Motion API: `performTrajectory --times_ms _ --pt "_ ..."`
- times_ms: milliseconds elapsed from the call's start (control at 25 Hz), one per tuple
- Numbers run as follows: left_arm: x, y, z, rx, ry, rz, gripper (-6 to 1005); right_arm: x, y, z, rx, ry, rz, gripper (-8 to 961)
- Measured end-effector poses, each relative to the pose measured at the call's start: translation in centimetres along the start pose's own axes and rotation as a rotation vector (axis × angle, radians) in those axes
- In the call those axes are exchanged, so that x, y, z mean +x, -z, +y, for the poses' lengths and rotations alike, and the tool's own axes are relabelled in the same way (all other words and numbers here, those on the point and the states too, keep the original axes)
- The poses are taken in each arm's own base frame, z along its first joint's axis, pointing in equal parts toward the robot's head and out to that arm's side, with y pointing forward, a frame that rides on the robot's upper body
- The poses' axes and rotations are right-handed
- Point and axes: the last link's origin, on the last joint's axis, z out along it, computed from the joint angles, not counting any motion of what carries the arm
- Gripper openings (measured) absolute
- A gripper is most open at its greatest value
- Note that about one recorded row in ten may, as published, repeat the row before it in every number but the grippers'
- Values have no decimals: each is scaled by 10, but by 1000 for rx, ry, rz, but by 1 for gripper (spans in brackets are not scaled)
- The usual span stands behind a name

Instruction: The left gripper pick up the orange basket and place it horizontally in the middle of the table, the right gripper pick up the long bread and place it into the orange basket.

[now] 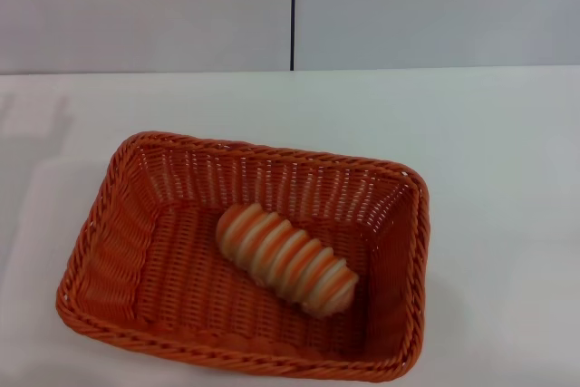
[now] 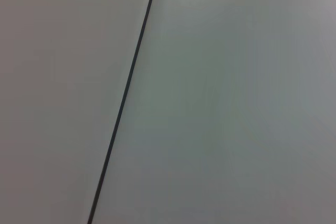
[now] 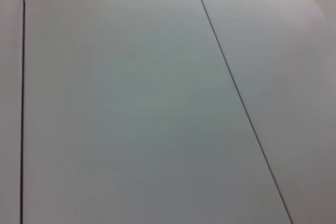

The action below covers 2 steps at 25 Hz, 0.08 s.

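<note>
Long bread (image 1: pixel 286 259) inside orange basket (image 1: pixel 127 224), head view only.

The orange basket (image 1: pixel 136 224) is showing a woven, wicker-like weave with a braided rim, faintly shiny as plastic strands would be. Inside the basket, the long bread (image 1: pixel 285 258) is looking smooth and matt, with raised ridges. Under the basket, the table (image 1: pixel 489 178) is appearing smooth, white and matt. Behind the table, the wall panels (image 1: pixel 145 6) are looking flat, smooth and matt.

Lab-like test station, bare white table (image 1: pixel 471 133) – plain grey wall panels (image 1: pixel 145 6), dark seam
</note>
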Motion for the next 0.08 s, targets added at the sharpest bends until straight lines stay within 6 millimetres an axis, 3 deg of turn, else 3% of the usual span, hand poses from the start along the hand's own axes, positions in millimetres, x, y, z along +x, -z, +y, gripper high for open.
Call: performTrajectory --times_ms 80 --pt "-2 -1 2 3 1 0 783 3 0 1 8 -7 9 657"
